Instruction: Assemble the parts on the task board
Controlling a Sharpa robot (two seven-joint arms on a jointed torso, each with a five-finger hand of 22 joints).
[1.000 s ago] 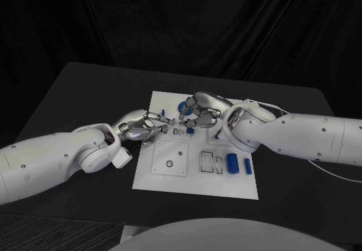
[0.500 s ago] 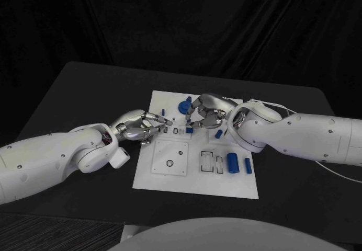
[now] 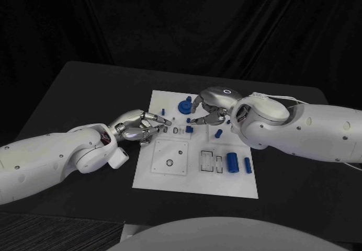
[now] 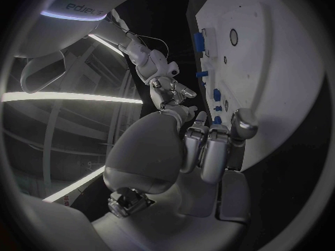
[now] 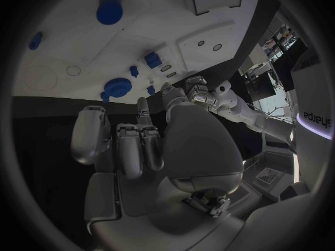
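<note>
Lying in the middle of the black table, the white board carries the blue parts. A round blue disc sits near the board's far edge, with a thin blue peg just to its left. A small blue block lies near the board's middle, and another small blue piece lies to its right. Two blue cylinders lie side by side near the board's right edge, just beside a pair of rectangular slots. A square plate with a round hole occupies the board's near left part.

The left robot hand hangs over the board's left edge, its fingers curled toward the middle. It holds nothing. The left wrist view shows that hand's fingers bent close together beside the board, with nothing seen in them.

The right robot hand hangs over the far part of the board, just right of the disc and above the block, fingers curled downward. In the right wrist view its fingers are bent inward with nothing visible between them, and the disc lies just beyond the fingertips, apart from them.
</note>
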